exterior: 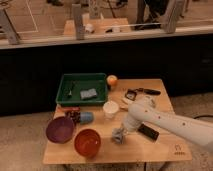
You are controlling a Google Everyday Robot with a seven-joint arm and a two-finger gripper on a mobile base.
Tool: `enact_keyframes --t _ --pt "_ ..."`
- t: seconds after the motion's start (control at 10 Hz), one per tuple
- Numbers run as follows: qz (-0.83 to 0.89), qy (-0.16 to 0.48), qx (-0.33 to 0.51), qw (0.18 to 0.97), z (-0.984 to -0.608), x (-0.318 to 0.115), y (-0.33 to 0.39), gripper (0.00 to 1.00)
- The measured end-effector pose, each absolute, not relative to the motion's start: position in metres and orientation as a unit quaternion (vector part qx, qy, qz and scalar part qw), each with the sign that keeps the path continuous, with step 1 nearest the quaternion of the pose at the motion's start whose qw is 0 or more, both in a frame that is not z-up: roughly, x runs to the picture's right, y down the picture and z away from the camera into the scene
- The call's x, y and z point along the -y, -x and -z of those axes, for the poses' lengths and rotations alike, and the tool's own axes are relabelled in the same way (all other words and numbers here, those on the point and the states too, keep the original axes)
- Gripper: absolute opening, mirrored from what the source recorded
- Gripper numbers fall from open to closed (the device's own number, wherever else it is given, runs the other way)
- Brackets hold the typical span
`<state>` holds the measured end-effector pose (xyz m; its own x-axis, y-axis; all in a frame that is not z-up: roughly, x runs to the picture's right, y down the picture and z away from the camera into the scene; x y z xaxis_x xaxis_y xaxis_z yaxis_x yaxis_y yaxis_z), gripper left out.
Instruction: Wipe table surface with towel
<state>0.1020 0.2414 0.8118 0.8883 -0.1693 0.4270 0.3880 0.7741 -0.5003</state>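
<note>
The light tan table surface (160,145) carries a small dark logo near its front right corner. My white arm reaches in from the right. Its gripper (120,133) points down near the table's front middle, shut on the small grey-blue towel (118,137). The towel is bunched under the gripper and rests against the tabletop. It lies just right of the orange-red bowl (87,142) and in front of the white cup (110,109).
A green tray (67,82) with a flat grey block (90,93) sits at the back left. An orange (112,80) lies beside it. A purple bowl (60,129) and a blue cup (86,117) stand on the left. Black objects (148,132) lie beside the arm and at the back right (145,92).
</note>
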Motion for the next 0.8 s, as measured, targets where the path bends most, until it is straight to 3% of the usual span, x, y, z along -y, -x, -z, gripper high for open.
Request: enact_keyframes --t 0.8 --pt "0.193 0.311 0.207 0.908 -0.746 -0.323 -0.11 0.0"
